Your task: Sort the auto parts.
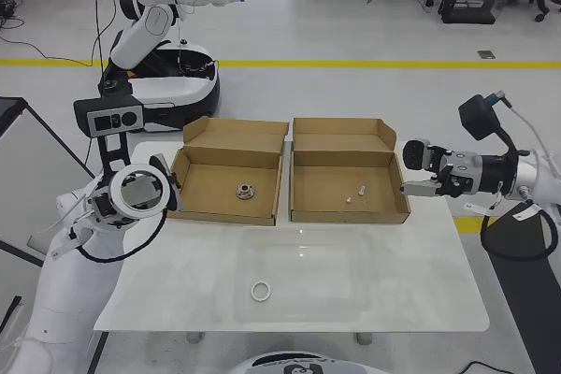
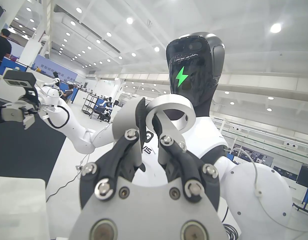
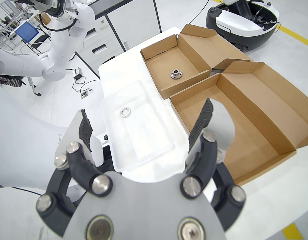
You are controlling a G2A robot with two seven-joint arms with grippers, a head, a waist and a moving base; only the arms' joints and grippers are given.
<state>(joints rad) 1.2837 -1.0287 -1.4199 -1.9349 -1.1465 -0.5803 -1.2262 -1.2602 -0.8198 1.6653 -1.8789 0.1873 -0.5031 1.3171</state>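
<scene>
Top view: small ring (image 1: 260, 291) lies unsorted in the tray (image 3: 149, 138). Left gripper (image 2: 147, 123) clamps a large ring (image 2: 168, 101), raised beside the left box (image 1: 206, 182) holding a flange (image 1: 245, 192). Right gripper (image 3: 145, 111), spread and empty, hovers at the right box (image 1: 323, 192) holding pins (image 1: 350, 198). Estimated two parts left; boxes unobstructed.

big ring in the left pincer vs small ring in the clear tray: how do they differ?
Grip: the big ring is clamped in the left pincer, one finger through its hole; the small ring lies loose in the clear tray.
Pose: the big ring is held in the air, tilted; the small ring lies flat.
Size: the big ring looks wider and thicker-walled than the small ring.
Shared: both are plain pale rings.
</scene>
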